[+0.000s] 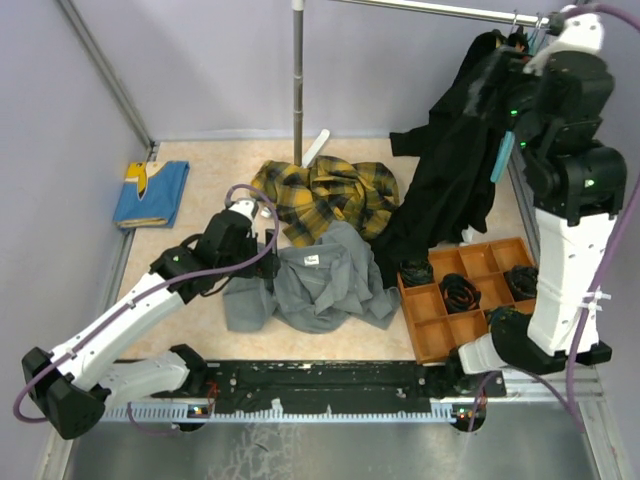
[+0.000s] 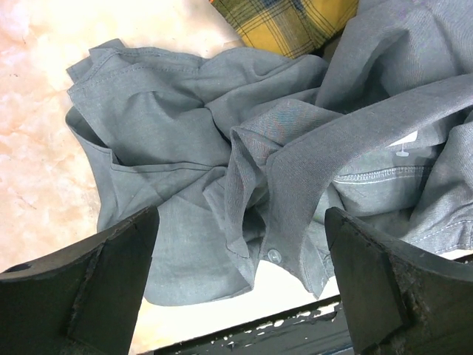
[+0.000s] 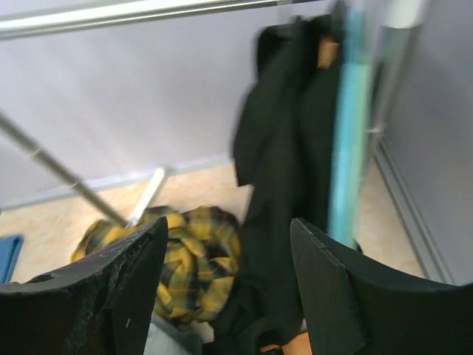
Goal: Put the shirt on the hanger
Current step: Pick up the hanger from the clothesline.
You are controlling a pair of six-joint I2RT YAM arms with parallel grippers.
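The left tool (image 2: 240, 214) is hovering released over the crumpled grey shirt (image 2: 222, 148) on the desk (image 2: 29, 111), probably targeting its collar (image 2: 310, 166). The right tool (image 3: 229, 222), also released, is facing the pale teal plastic hanger (image 3: 346, 133) hanging at the rail (image 3: 148, 11).

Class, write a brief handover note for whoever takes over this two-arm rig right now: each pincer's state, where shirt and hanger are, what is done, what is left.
Left pincer: open, empty, over the grey shirt, which lies crumpled on the table.
Right pincer: open, empty, raised by the rail; the teal hanger is close beside it, next to a black garment.
Done: nothing yet; shirt not on hanger.
Left: grip shirt, fit it onto hanger.
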